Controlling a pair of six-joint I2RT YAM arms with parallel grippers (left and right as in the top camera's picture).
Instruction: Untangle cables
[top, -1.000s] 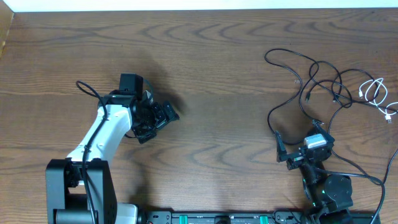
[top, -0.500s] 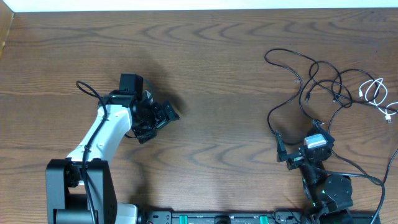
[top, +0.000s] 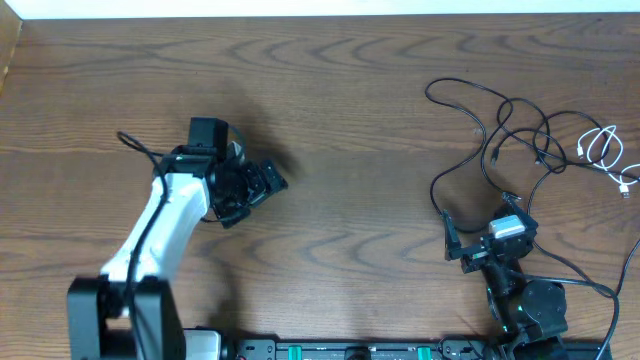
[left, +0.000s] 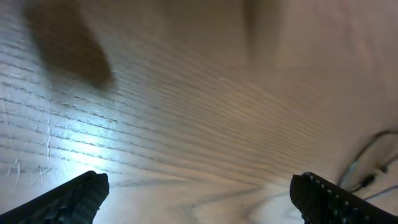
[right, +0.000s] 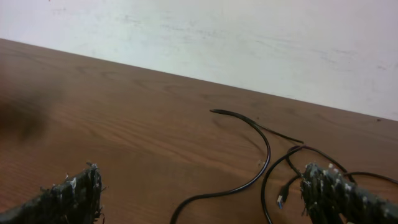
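Wood-grain table (top: 360, 120) is seen from above, with a pale strip of wall along its far edge. Toward the far-right corner the black cable (top: 505, 120) is sprawled in overlapping loops, and the white cable (top: 603, 150) is coiled at the right edge, close by; whether the two are crossed cannot be told. The right gripper (top: 482, 232) is parked near the near-right corner, jaws spread wide, and the tangle is found directly beyond it, toward the far edge. The left gripper (top: 255, 195) is spread too, but left of centre, well apart from both cables. The right arm is judged nearer for the first reach.
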